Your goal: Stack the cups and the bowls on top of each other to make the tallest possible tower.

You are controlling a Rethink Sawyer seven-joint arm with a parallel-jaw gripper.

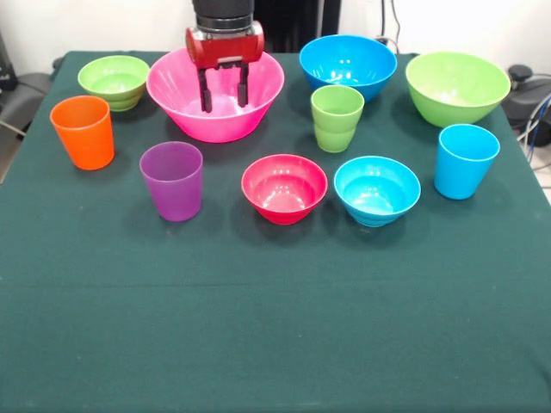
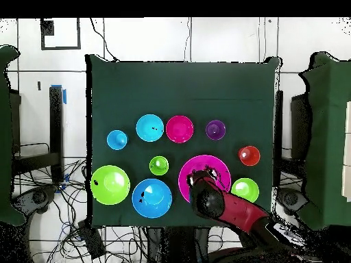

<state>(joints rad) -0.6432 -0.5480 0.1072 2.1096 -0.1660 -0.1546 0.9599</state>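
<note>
My gripper (image 1: 224,105) hangs open and empty over the large pink bowl (image 1: 176,90), its fingers inside the rim; in the overhead view the gripper (image 2: 203,183) sits over the pink bowl (image 2: 214,164). The pink bowl is empty and no tower shows. All pieces stand apart. Cups: orange (image 1: 83,131), purple (image 1: 172,181), light green (image 1: 336,118), light blue (image 1: 465,161). Bowls: small green (image 1: 114,80), small red (image 1: 284,188), small light blue (image 1: 377,189), medium blue (image 1: 348,64), medium green (image 1: 457,86).
A dark green cloth (image 1: 275,327) covers the table. Cables and equipment lie on the floor round the table's edges (image 2: 68,205). The arm (image 2: 240,212) reaches in over the table's edge on the robot's side.
</note>
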